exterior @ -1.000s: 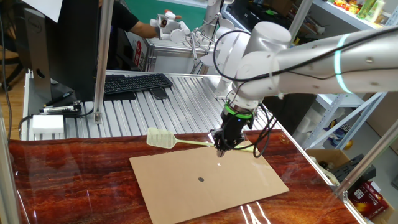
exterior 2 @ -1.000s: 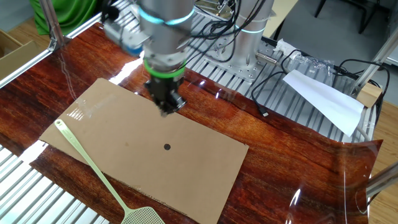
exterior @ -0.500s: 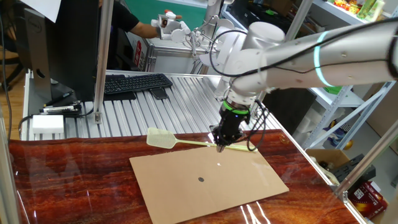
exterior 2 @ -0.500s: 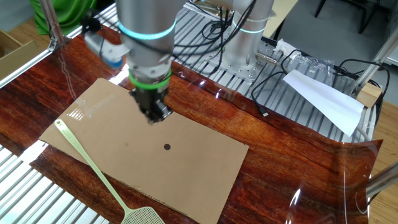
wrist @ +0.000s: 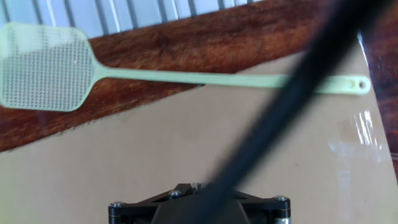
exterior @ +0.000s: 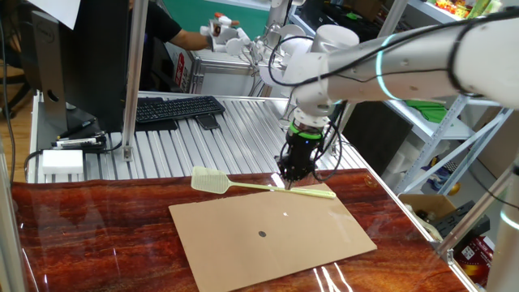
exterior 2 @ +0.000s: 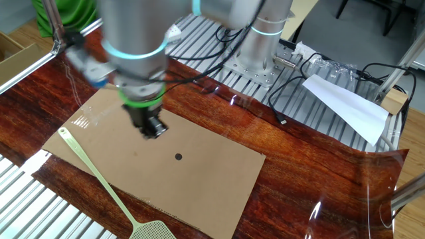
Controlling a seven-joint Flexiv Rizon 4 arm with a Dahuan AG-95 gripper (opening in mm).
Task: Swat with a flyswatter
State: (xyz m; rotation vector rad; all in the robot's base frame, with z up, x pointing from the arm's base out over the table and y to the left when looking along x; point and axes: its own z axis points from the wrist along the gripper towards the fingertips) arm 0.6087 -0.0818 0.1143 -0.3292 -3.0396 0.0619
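— On the red-brown table (exterior: 97,219), what lies there?

— One flat sheet of brown cardboard (exterior: 272,231) with a small dark dot (exterior: 261,234) near its middle. The flyswatter (exterior: 243,185) lies flat along the far edge of this sheet, as one fixed view shows it. Its mesh head (exterior: 210,180) rests on the wood just beside the cardboard corner, close to the ribbed metal surface (exterior: 211,142). Its thin handle (exterior: 284,189) runs from the head across the wood and onto the cardboard.

— And the end of the handle?

— The hand view shows it well: the handle end (wrist: 356,84) has a small hole and lies on the cardboard, while the head (wrist: 43,67) is at the other side, on the wood near the metal ribs.

— Where is the gripper?

— The gripper (exterior: 293,169) hangs above the handle in one fixed view, pointing down. In the other fixed view the gripper (exterior 2: 151,128) is over the cardboard, apart from the flyswatter (exterior 2: 106,186), and it holds nothing.

— Are the fingers apart or together?

— Together. They are dark and blurred, and in the hand view a blurred black cable (wrist: 292,93) crosses in front.

— Anything else on the metal part?

— A black keyboard (exterior: 174,108) stands well apart from the flyswatter.
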